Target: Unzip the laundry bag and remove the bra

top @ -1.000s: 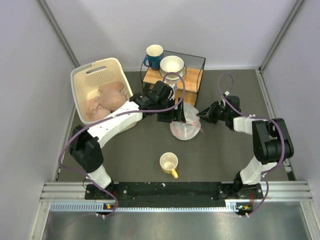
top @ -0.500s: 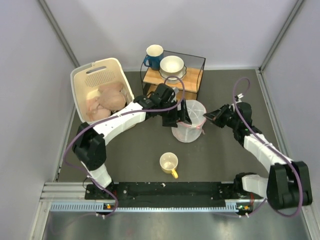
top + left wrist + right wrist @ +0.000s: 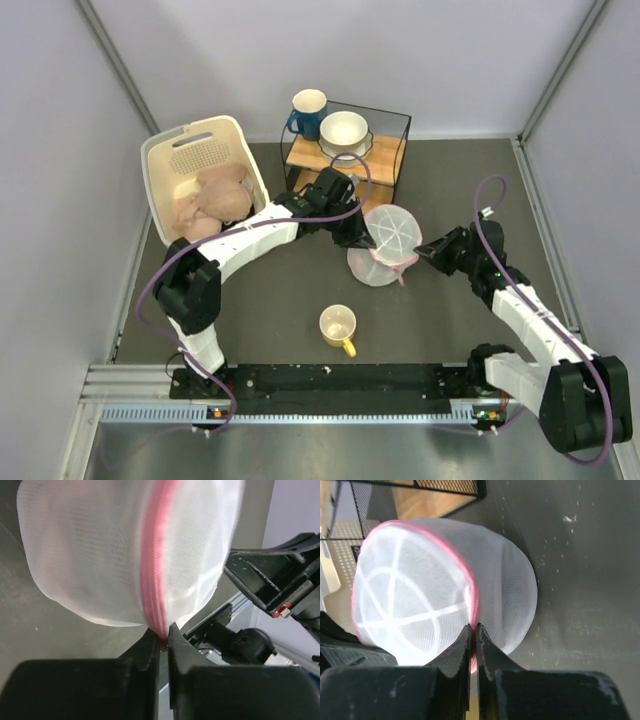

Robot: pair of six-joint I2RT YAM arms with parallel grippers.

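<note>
The laundry bag [image 3: 385, 240] is a round white mesh pouch with a pink zip rim, held tilted above the dark table between both arms. My left gripper [image 3: 362, 238] is at its left side. In the left wrist view the bag [image 3: 125, 555] fills the top, and the left gripper [image 3: 163, 636] is shut on the pink rim. My right gripper [image 3: 420, 253] is at the bag's right side. In the right wrist view it [image 3: 474, 628] is pinched shut on the bag's [image 3: 420, 595] pink rim. The bra is hidden.
A yellow mug [image 3: 338, 326] stands in front of the bag. A cream basket [image 3: 160, 170] with peach cloths [image 3: 215, 195] sits at the back left. Behind the bag is a black wire frame [image 3: 385, 155] with a white bowl [image 3: 343, 130], and a blue mug [image 3: 306, 108].
The left gripper has shut on the bag's rim. The right arm has swung out to the near right, still at the rim. The bag has shifted slightly right and tilted.
</note>
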